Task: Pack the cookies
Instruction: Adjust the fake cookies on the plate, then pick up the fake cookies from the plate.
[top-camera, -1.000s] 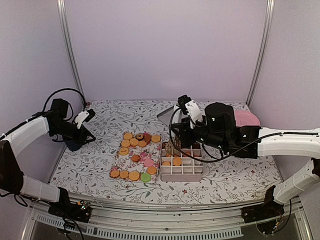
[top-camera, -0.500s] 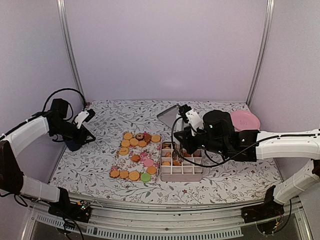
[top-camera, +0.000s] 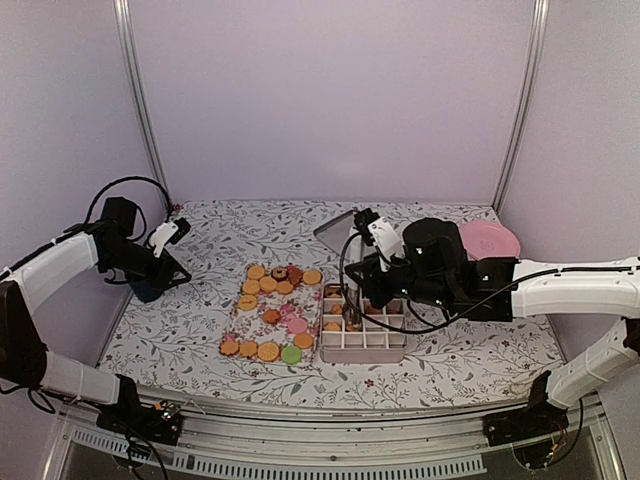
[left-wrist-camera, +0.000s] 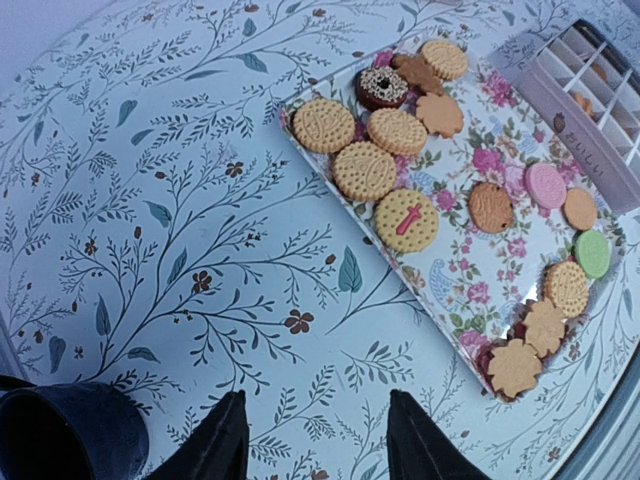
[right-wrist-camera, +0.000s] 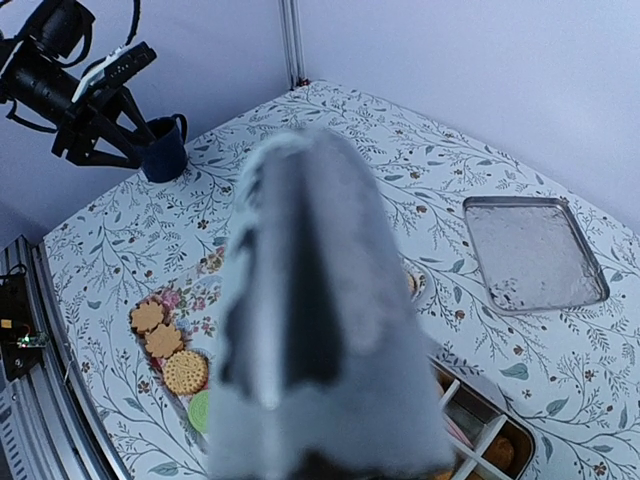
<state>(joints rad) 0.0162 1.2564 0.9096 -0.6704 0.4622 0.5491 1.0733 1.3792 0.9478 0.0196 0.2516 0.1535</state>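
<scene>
The cookies (top-camera: 270, 310) lie spread on a floral tray (top-camera: 242, 322): mostly golden rounds (left-wrist-camera: 400, 220), some pink, green and dark. A white compartment box (top-camera: 365, 342) beside the tray holds a few cookies (right-wrist-camera: 500, 452). My right gripper (top-camera: 352, 300) hangs low over the box's left cells. A blurred grey tool (right-wrist-camera: 310, 300) rises from it and fills its wrist view, hiding the jaws. My left gripper (left-wrist-camera: 315, 440) stands open and empty over bare tablecloth, left of the tray (left-wrist-camera: 480, 270).
A dark blue cup (left-wrist-camera: 70, 435) stands right by the left gripper (top-camera: 175, 272). A shallow metal tray (top-camera: 335, 232) lies behind the box. A pink plate (top-camera: 492, 238) sits at the back right, partly behind the right arm.
My right gripper has come down and slightly left onto the box's left cells, and the golden piece that hung below it no longer shows. The left arm has not moved.
</scene>
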